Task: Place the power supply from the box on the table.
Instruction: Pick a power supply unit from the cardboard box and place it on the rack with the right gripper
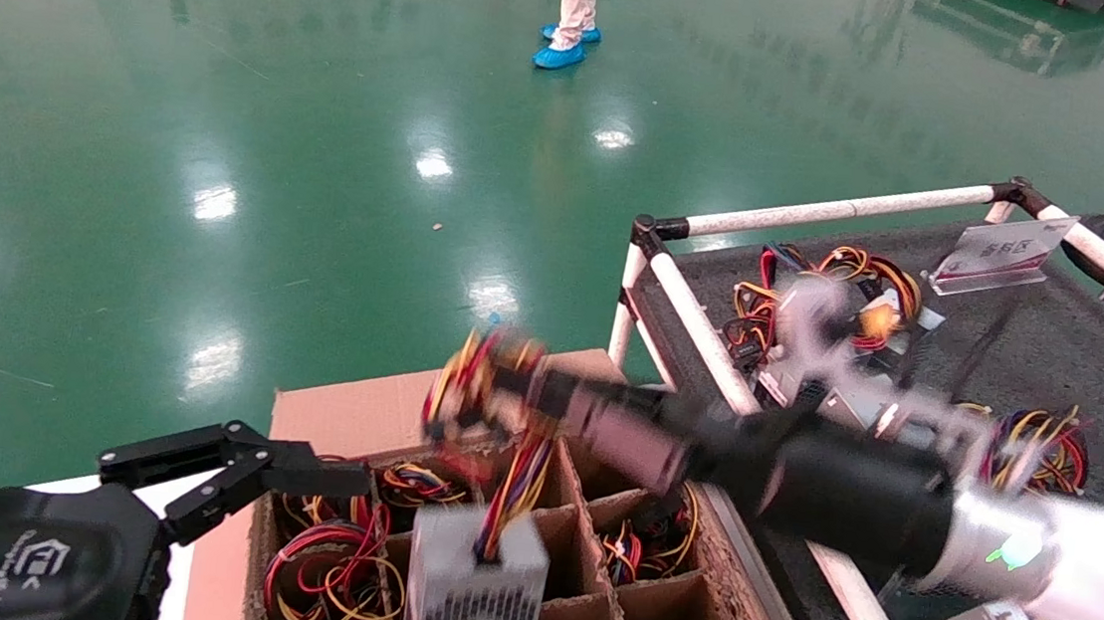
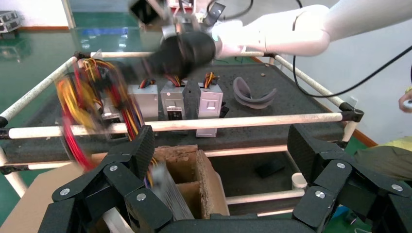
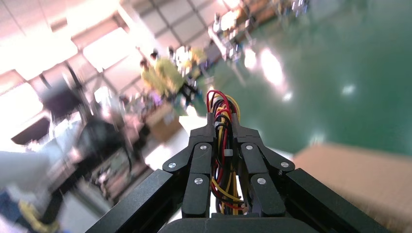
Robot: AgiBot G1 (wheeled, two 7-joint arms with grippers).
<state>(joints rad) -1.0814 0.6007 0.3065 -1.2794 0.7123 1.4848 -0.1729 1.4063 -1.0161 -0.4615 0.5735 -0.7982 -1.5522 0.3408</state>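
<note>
My right gripper is shut on the red, yellow and black wire bundle of the power supply. The silver-grey unit hangs by those wires just above the box, over its divider cells. In the right wrist view the fingers of my right gripper clamp the wires between them. The left wrist view shows the unit blurred at the carton's edge. The table lies to the right of the box. My left gripper hangs open and empty at the box's left side.
Other silver units with wire bundles lie on the table near its white rail and small sign. More units stand in a row there. Wires fill several box cells. A person stands far off on the green floor.
</note>
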